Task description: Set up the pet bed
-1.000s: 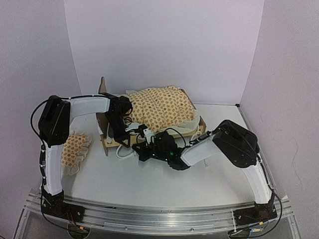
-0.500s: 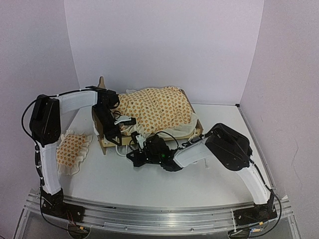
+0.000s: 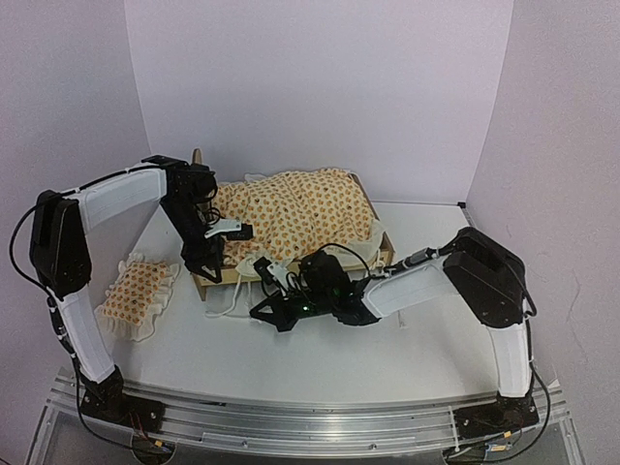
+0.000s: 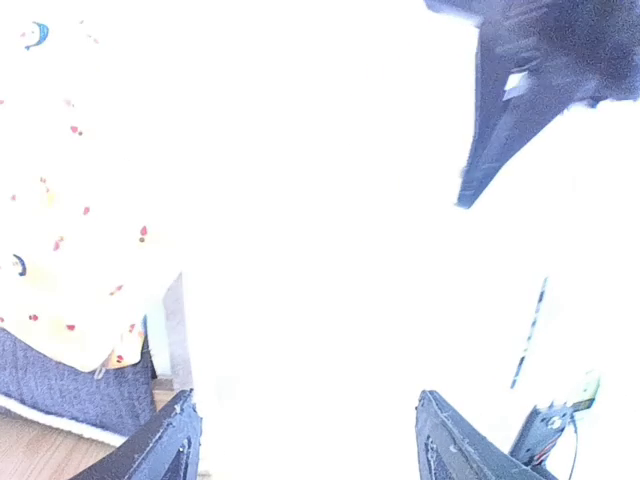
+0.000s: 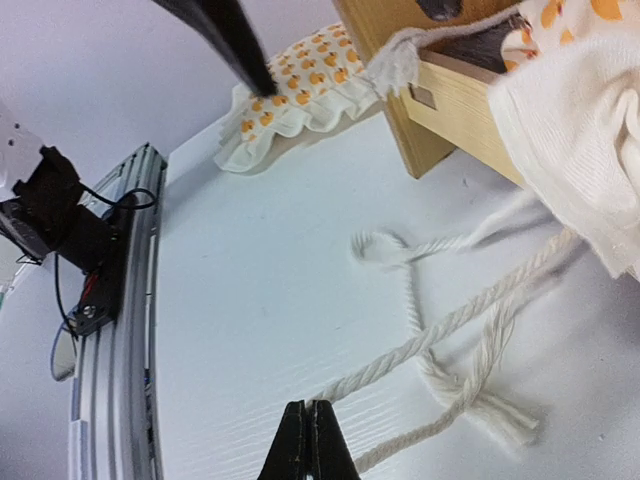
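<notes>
The pet bed (image 3: 383, 254) is a light-wood frame at the table's back, with cream orange-print bedding (image 3: 295, 205) heaped over it. Its ruffled pillow (image 3: 136, 291) lies on the table to the left. My left gripper (image 3: 209, 271) hangs at the frame's front-left corner, open, with nothing between its fingertips (image 4: 184, 440); its wrist view is washed out white, with the bedding (image 4: 60, 250) and the dark grey base (image 4: 70, 385) at the left. My right gripper (image 5: 308, 408) hangs low above the table in front of the bed, shut on a white cord (image 5: 440, 330).
The cord (image 3: 228, 305) trails from the bedding and loops on the table in front of the frame. The metal rail (image 5: 110, 330) runs along the near edge. White walls close in the back and both sides.
My left gripper has opened and drawn back to the left from the bedding to the frame's corner. The left arm has swung out leftward, uncovering the pillow. The right gripper stayed shut, shifting slightly.
</notes>
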Available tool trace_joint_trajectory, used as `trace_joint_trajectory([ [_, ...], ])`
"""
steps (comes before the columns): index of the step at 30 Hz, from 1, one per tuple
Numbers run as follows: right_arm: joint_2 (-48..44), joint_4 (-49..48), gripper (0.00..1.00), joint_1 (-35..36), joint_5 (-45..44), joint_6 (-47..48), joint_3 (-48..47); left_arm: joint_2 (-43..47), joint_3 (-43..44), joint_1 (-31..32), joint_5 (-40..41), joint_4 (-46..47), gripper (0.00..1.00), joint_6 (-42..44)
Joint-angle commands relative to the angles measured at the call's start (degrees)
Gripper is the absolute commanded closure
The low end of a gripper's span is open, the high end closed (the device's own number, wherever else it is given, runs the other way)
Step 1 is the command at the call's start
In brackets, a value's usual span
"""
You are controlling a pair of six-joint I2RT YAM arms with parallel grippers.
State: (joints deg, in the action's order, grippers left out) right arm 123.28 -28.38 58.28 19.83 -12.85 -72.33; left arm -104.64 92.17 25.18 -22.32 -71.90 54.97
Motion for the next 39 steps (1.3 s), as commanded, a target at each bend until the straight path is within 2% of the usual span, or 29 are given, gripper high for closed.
trace_joint_trajectory([
  [1, -5.2, 3.4, 1.0, 0.4, 9.9, -0.1, -0.8, 3.3, -0.8, -0.1, 5.3, 1.9, 0.28, 2.1],
  [4, -7.4, 5.2, 1.0, -0.1, 10.8, -3.9, -1.2, 5.3, -0.3, 0.0, 5.9, 2.0, 0.27, 2.8],
  [6, -8.0, 6.2, 1.0, -0.6, 11.5, -7.6, -3.0, 8.2, -0.4, 0.0, 1.5, 2.1, 0.29, 4.3],
  [8, -7.7, 6.9, 1.0, -1.2, 12.9, -12.5, -5.6, 10.6, -1.2, 0.1, -5.7, 1.3, 0.34, 6.5],
  [11, -6.2, 10.6, 1.0, -1.9, 14.3, -16.7, -11.6, 12.4, -3.9, 0.4, -13.6, 0.8, 0.49, 6.4],
  [16, -5.6, 11.4, 1.0, -2.3, 10.6, -21.4, -14.4, 19.8, -19.5, 0.9, -19.4, 14.7, 0.52, -1.8],
  [20, -6.9, 12.1, 1.0, -2.3, 5.7, -23.2, -13.9, 24.0, -30.0, 1.0, -21.1, 25.0, 0.44, -3.5],
  [26, -7.9, 20.0, 1.0, -2.3, 2.0, -26.3, -12.0, 22.6, -39.9, 3.3, -10.8, 31.9, 0.36, 8.2],
  [29, -9.2, 28.0, 1.0, -2.4, -2.1, -27.1, -12.7, 19.6, -41.9, 7.9, -4.8, 37.3, 0.32, 10.8],
  [33, -11.3, 42.5, 1.0, -2.4, -8.7, -25.3, -13.6, 12.5, -38.5, 10.2, -3.0, 40.2, 0.32, 10.4],
  [39, -11.9, 45.5, 1.0, -4.1, -11.1, -28.5, -10.0, 4.0, -32.7, 11.2, 1.4, 42.9, 0.34, 8.3],
])
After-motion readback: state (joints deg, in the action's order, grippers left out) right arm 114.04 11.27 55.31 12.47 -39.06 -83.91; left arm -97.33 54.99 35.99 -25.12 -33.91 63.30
